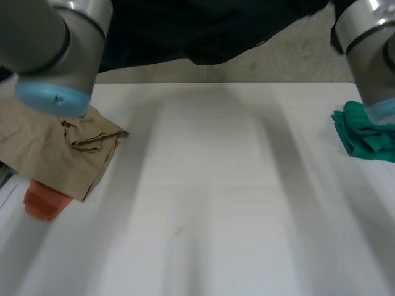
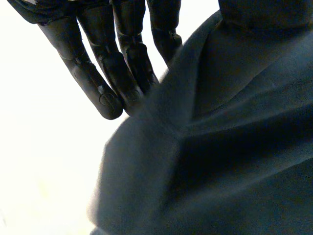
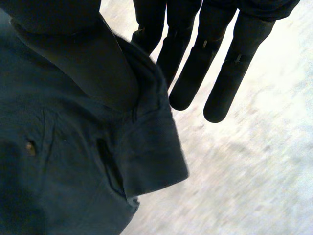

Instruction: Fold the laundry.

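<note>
Left hand [image 2: 98,63] pinches dark navy cloth, thumb against straight fingers; tan cloth heaped on orange cloth [image 1: 43,202] at table's [image 1: 210,203] left side. Right hand [image 3: 220,63] pinches dark navy cloth likewise; green cloth [image 1: 364,135] at table's right edge

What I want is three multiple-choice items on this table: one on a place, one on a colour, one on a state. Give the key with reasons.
1. Where is the green cloth?
A. At the right side of the table, by the right arm.
B. In the table's middle.
C. At the table's left side.

2. What colour is the thing peeking from under the tan cloth?
A. Blue.
B. Orange.
C. White.

3. How does the tan cloth lie?
A. Folded in a neat square.
B. Crumpled in a loose heap.
C. Spread flat.

Key: 1 A, the head view shows it at the right edge beneath that arm; 2 B, the thing shows orange below the tan cloth's near edge; 3 B, its folds are bunched and uneven.
</note>
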`<action>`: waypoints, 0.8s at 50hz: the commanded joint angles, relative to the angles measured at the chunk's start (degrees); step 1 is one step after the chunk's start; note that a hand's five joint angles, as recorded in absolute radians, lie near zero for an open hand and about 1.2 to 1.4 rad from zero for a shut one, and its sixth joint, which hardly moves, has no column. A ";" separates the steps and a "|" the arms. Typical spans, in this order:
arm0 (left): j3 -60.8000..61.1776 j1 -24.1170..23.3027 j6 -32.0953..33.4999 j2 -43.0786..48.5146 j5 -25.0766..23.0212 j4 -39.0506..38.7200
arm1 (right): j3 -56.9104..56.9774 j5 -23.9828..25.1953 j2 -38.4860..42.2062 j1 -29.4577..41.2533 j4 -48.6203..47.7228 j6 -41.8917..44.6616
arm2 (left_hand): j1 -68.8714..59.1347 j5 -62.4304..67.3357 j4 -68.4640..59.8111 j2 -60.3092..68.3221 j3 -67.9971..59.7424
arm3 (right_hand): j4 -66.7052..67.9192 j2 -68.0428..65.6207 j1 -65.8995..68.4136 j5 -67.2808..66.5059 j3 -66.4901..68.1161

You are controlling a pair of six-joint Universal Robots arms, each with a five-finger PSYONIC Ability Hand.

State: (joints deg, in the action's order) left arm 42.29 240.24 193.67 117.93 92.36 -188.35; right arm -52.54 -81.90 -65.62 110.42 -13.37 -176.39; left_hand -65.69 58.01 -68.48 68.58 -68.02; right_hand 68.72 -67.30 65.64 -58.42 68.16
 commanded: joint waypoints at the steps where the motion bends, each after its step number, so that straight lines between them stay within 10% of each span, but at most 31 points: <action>1: 20.51 0.23 0.04 -0.86 0.54 3.60 | -12.11 7.62 3.65 0.24 8.97 4.98 | -14.31 11.99 -11.52 11.42 -11.98 | 11.28 -12.70 14.36 -11.58 11.84; 8: 31.96 0.40 -0.40 2.30 0.98 7.03 | -24.88 11.50 8.92 0.41 9.68 15.45 | -14.31 11.99 -11.52 11.42 -11.98 | 11.28 -12.70 14.36 -11.58 11.84; 13: 33.82 -0.65 -0.67 4.24 -0.77 11.86 | -28.75 10.36 11.13 0.06 11.35 22.67 | 17.44 -19.76 20.23 -20.32 19.77 | 8.59 -10.01 11.67 -8.89 9.15; 19: 33.73 -0.39 -0.40 1.00 -1.04 15.99 | -30.07 5.36 7.62 0.24 14.07 21.71 | 38.46 -40.78 41.26 -41.35 40.79 | -40.97 39.55 -37.89 40.67 -40.42; 23: 35.04 0.40 -0.40 -2.95 -0.86 16.08 | -32.08 2.98 2.71 0.32 14.86 21.00 | 43.52 -45.84 46.31 -46.40 45.85 | -46.93 45.51 -43.85 46.63 -46.37; 31: 43.56 0.23 1.62 -10.52 -0.60 16.70 | -39.12 4.12 -6.71 -1.34 16.53 22.05 | 40.19 -42.51 42.98 -43.07 42.52 | -45.10 43.68 -42.02 44.80 -44.54; 40: 52.18 -4.08 6.98 -12.73 -0.42 18.46 | -44.48 10.00 -6.90 -1.52 16.10 33.47 | 2.51 -4.82 5.30 -5.39 4.84 | -30.30 28.88 -27.22 30.00 -29.74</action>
State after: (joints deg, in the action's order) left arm 90.26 238.92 198.03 105.40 91.80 -171.04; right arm -94.43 -76.08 -73.77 108.80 3.32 -149.72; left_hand -46.86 34.40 -44.62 45.15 -44.51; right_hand 29.18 -28.87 29.12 -19.43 28.95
